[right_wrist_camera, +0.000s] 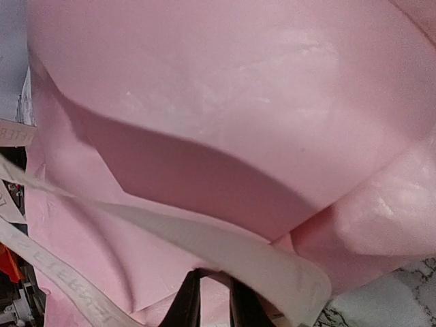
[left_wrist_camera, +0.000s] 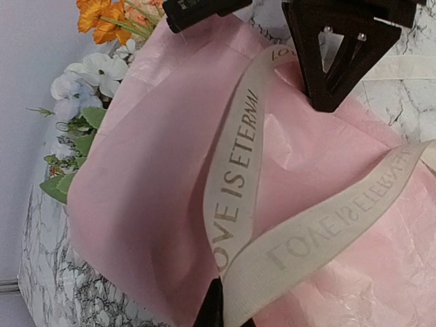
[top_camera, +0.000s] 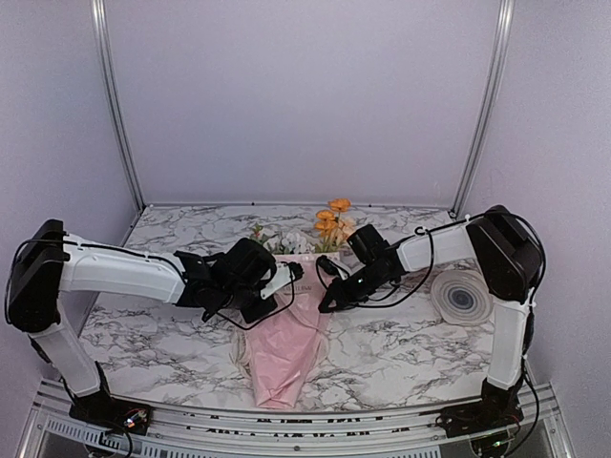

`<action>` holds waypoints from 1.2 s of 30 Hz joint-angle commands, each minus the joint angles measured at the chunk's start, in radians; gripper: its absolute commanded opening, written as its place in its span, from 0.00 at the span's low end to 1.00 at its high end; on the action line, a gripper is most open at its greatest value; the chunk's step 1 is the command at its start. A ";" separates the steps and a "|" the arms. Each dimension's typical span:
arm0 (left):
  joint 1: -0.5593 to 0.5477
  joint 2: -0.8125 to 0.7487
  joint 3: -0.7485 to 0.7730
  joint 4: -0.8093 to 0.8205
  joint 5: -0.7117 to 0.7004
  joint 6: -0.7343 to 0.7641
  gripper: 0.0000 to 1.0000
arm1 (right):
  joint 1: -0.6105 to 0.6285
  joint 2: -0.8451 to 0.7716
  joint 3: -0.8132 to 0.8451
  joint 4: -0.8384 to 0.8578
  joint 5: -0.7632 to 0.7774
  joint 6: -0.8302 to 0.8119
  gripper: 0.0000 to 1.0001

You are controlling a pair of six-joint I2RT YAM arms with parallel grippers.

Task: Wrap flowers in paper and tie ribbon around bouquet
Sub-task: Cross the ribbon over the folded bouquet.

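And the left gripper [left_wrist_camera: 212,306] was clamped tight on the ribbon [left_wrist_camera: 235,170], which folded right at its fingertips. One strand ran straight ahead of them and the other swung off to their right. Both lay across the paper [left_wrist_camera: 150,204], directly in front of the jaws. The flowers [left_wrist_camera: 95,20] poked out beyond it, ahead and to the left.

Over to the right gripper [right_wrist_camera: 212,300]: its fingers were drawn nearly together, with the ribbon crossing at their tips. It looked like a pinch on the band, though the hold itself was partly hidden. Pink wrap filled everything ahead of it.

From above, the bouquet [top_camera: 286,343] lay on the marble table [top_camera: 401,353] between the two grippers, its narrow end trailing back toward the bases. A spool [top_camera: 461,298] sat well behind the right gripper, near its elbow.

My read: that band was thin, floppy and probably slick, so it would likely slide unless nipped flat and close to the crossing. The paper looked soft and easily creased, and the whole bundle was light enough to shift under a hard tug. Best held by the ribbon, not the wrap.
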 commanded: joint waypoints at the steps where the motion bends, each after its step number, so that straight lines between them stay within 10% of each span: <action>1: -0.005 -0.123 -0.047 -0.016 -0.037 -0.054 0.00 | -0.008 0.027 -0.008 -0.033 0.025 -0.011 0.16; 36: -0.007 -0.263 -0.055 -0.469 0.663 -0.123 0.00 | -0.010 0.064 0.055 -0.094 0.043 -0.032 0.16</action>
